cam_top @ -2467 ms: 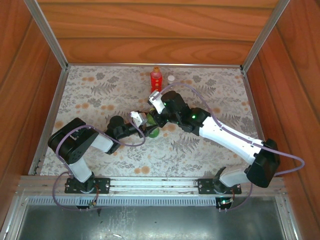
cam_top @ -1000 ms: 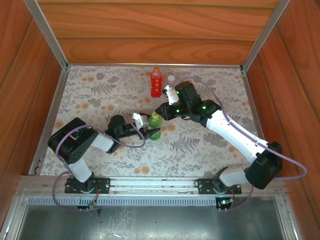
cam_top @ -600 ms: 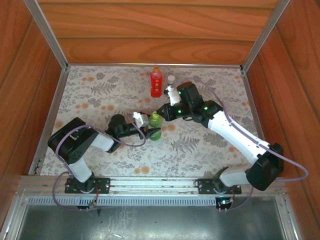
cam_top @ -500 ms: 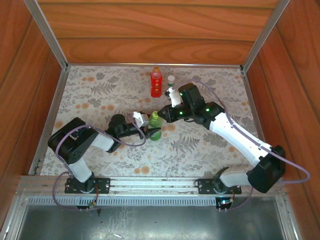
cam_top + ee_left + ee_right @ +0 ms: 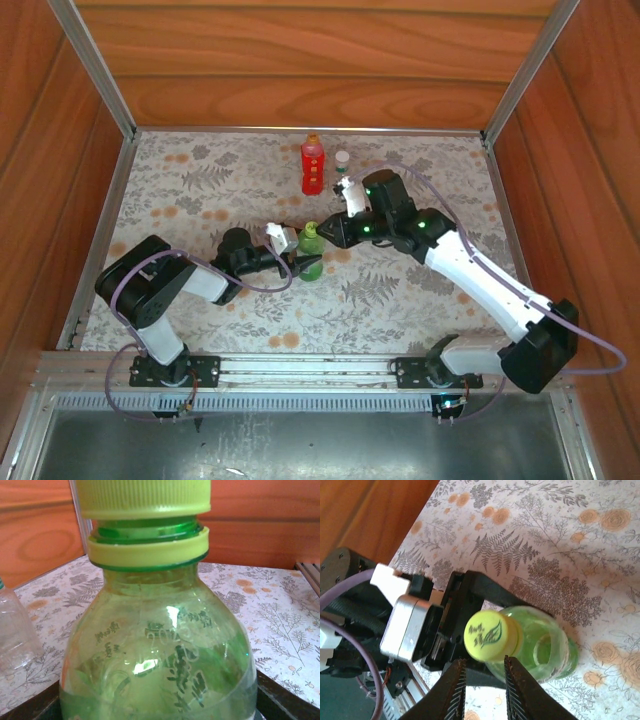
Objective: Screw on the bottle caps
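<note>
The green bottle [image 5: 310,255] stands upright mid-table, my left gripper [image 5: 302,263] shut on its body. In the left wrist view the bottle [image 5: 160,645] is close up and my dark fingers [image 5: 282,702] show at the bottom corners. The yellow-green cap [image 5: 488,635] sits on its neck, and a band of thread shows under the cap [image 5: 145,497]. My right gripper [image 5: 483,664] is open just short of the cap, nothing between its fingers; from above, the right gripper [image 5: 330,236] is right of the bottle. The red bottle [image 5: 313,170] wears an orange cap [image 5: 313,139].
A short clear bottle [image 5: 342,165] with a white cap [image 5: 342,156] stands right of the red one near the far edge; the clear bottle [image 5: 15,630] is also at the left of the left wrist view. Wooden walls and metal rails enclose the floral tablecloth [image 5: 180,190].
My right gripper came off the green bottle's top and drew back to the right, leaving the cap on the neck. The left arm and the bottle stayed put.
</note>
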`<state>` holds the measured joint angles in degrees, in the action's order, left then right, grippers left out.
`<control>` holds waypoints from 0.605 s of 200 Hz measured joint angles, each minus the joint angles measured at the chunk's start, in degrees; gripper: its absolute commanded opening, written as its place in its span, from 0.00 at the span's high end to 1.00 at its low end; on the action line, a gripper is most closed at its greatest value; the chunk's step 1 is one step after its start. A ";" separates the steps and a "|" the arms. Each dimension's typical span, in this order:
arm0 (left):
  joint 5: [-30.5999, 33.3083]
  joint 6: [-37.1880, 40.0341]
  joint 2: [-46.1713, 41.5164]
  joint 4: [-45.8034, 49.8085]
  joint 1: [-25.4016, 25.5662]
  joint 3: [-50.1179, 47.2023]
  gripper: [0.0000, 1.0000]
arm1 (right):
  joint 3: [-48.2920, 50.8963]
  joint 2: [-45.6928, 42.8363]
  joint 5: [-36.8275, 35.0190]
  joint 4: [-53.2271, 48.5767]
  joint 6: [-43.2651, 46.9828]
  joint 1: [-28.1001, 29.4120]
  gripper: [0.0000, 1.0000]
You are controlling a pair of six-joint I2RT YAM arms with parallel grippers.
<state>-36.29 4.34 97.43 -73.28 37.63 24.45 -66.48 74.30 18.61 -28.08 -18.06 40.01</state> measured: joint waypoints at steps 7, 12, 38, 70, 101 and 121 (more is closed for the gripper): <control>0.00 0.02 -0.04 0.04 0.00 -0.02 0.34 | -0.87 1.14 0.09 0.11 0.24 -0.26 0.72; 0.00 0.02 -0.04 0.07 0.00 -0.02 0.34 | -1.46 1.97 0.11 0.22 0.50 -0.35 0.72; 0.00 0.17 -0.15 0.22 0.00 -0.02 0.34 | -3.58 5.27 0.92 0.42 1.53 -1.07 0.74; 0.00 0.17 -0.37 0.63 0.00 -0.04 0.34 | -3.80 6.43 2.43 0.44 2.40 -1.16 0.82; 0.00 0.50 -0.39 0.66 0.00 -0.07 0.34 | -2.86 5.57 3.80 0.79 2.56 -1.44 0.84; 0.02 0.81 -0.50 0.79 0.00 -0.09 0.34 | -1.07 3.63 4.52 0.61 2.58 -1.51 0.84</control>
<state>-36.27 5.15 96.92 -72.49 37.63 24.36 -67.55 77.93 23.14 -27.46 -15.49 38.50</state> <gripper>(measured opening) 0.662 0.158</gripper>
